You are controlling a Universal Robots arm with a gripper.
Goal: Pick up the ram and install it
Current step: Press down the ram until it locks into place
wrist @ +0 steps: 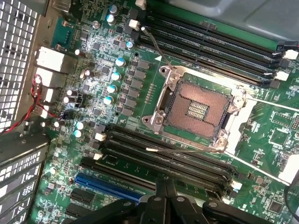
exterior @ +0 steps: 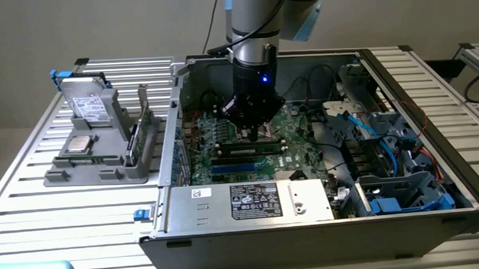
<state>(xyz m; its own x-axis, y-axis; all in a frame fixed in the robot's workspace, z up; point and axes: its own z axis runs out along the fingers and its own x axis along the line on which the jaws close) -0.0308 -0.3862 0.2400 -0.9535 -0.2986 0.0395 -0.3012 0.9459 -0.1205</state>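
Note:
My gripper (exterior: 253,134) hangs inside the open computer case (exterior: 396,63), just above the green motherboard (exterior: 223,135). In the wrist view the two fingers (wrist: 161,189) are pressed together with nothing between them. They hover over the black memory slots (wrist: 159,161) beside the empty processor socket (wrist: 196,109). A thin green stick, the ram (exterior: 146,129), stands on edge in the grey holder (exterior: 97,172) outside the case at the exterior view's left, well away from the gripper. Whether a stick sits in the slots under the gripper I cannot tell.
The holder also carries a hard drive (exterior: 87,107) and a square silver chip (exterior: 80,144). A blue slot (wrist: 105,186) lies beside the black ones. Cables and blue drive bays (exterior: 384,165) crowd the case at the exterior view's right. The power supply (exterior: 250,201) fills its near side.

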